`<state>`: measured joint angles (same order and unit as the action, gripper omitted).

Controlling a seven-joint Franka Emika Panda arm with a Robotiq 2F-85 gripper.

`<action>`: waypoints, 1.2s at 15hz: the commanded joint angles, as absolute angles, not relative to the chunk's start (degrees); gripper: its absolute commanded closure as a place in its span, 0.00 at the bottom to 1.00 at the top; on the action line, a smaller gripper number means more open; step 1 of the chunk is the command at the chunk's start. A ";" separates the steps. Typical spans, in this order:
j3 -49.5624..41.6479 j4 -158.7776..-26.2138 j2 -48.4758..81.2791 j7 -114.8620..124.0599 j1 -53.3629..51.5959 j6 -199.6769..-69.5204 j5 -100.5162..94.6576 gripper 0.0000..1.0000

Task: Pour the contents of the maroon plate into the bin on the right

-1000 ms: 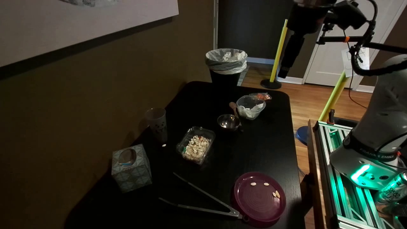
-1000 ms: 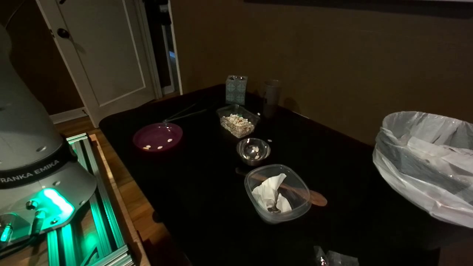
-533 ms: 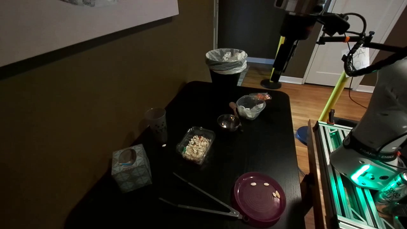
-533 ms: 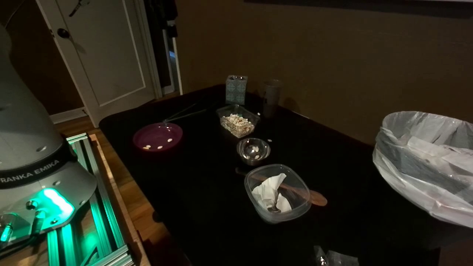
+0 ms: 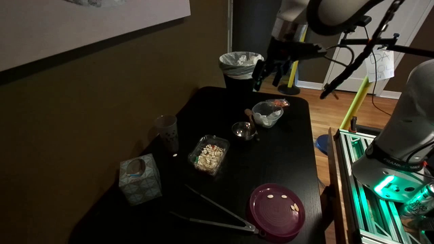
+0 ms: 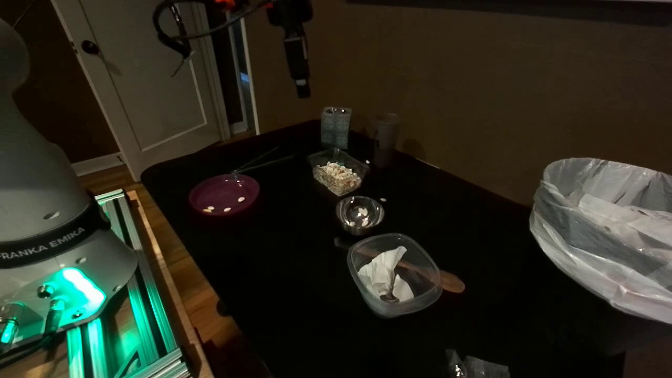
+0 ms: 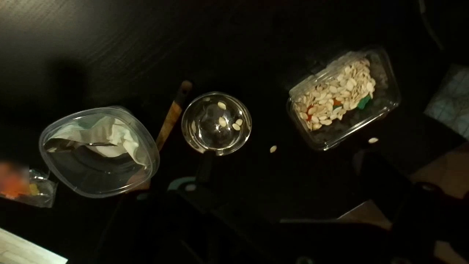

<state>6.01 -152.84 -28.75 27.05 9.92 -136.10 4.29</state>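
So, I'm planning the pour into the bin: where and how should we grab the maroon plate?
The maroon plate lies flat with a raised rim, so I'd probably straddle that rim from above, on the side farthest from the bin, clear of the tongs; the pale seeds lie off that stretch.

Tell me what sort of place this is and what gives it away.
Probably a room in a home or small office: wood floor, a panelled door, and what looks like a tissue box on a table.
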 commanded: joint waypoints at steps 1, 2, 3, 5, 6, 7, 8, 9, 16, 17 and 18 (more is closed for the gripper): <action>9.17 -147.50 -15.62 39.90 12.60 -141.90 2.48 0.00; 9.04 -146.59 -13.23 43.12 12.62 -142.06 1.75 0.00; 8.65 -145.45 -11.08 46.17 12.23 -141.22 1.22 0.00; 6.07 -147.55 -13.86 43.14 9.59 -141.32 1.87 0.00; 5.83 -146.58 -11.93 44.40 9.31 -141.26 1.91 0.00; 5.66 -145.77 -10.57 44.99 9.12 -141.25 1.95 0.00; 5.57 -145.26 -9.77 45.33 9.01 -141.24 1.97 0.00; 5.21 -145.30 -9.59 42.72 8.32 -138.46 1.99 0.00; 3.42 -153.95 -9.92 11.68 -2.48 -142.19 30.02 0.00; 3.33 -155.54 -10.95 7.46 -3.52 -141.59 32.66 0.00; 2.94 -156.49 -11.51 3.21 -4.16 -140.23 34.49 0.00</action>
<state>4.76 -152.06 -8.13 14.25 -1.24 -141.42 28.24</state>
